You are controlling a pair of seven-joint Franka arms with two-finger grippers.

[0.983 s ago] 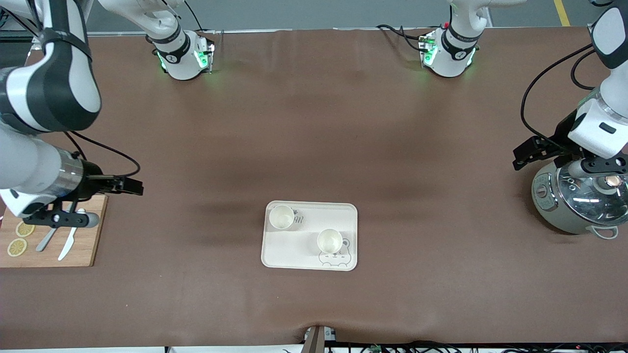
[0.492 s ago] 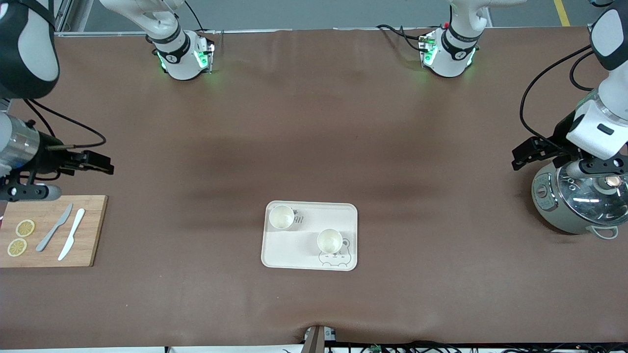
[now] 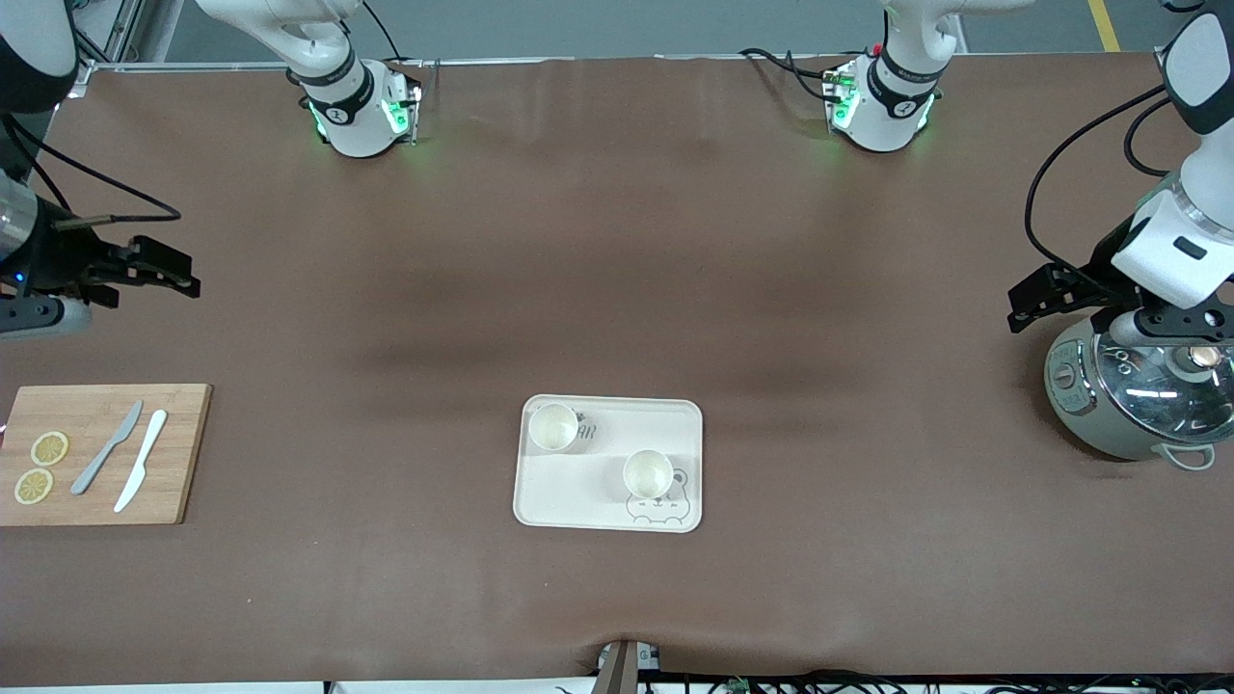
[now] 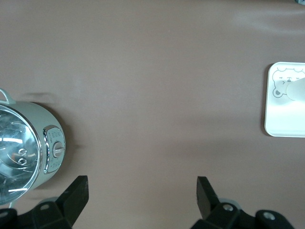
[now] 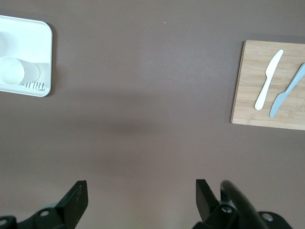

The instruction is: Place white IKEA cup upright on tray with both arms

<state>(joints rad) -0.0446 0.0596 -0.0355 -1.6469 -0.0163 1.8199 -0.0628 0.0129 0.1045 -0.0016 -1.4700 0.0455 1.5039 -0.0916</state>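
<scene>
The cream-white tray (image 3: 578,496) lies on the brown table in the middle, near the front camera. Two white cups stand upright on it: one (image 3: 553,427) at a corner on the right arm's side, one (image 3: 648,473) by the bear face. My right gripper (image 3: 178,275) hangs open and empty over bare table at its own end. My left gripper (image 3: 1024,304) hangs open and empty beside the cooker. The right wrist view shows the tray (image 5: 42,45) and a cup (image 5: 10,71). The left wrist view shows the tray's bear end (image 4: 281,121) and a cup (image 4: 298,89).
A wooden cutting board (image 3: 183,453) with two knives (image 3: 125,458) and lemon slices (image 3: 40,467) lies at the right arm's end. A grey-green cooker with a glass lid (image 3: 1138,395) stands at the left arm's end, under the left wrist.
My right arm has drawn back from over the cutting board toward its end of the table and its base side, uncovering the board. The left arm, tray and cups have stayed put.
</scene>
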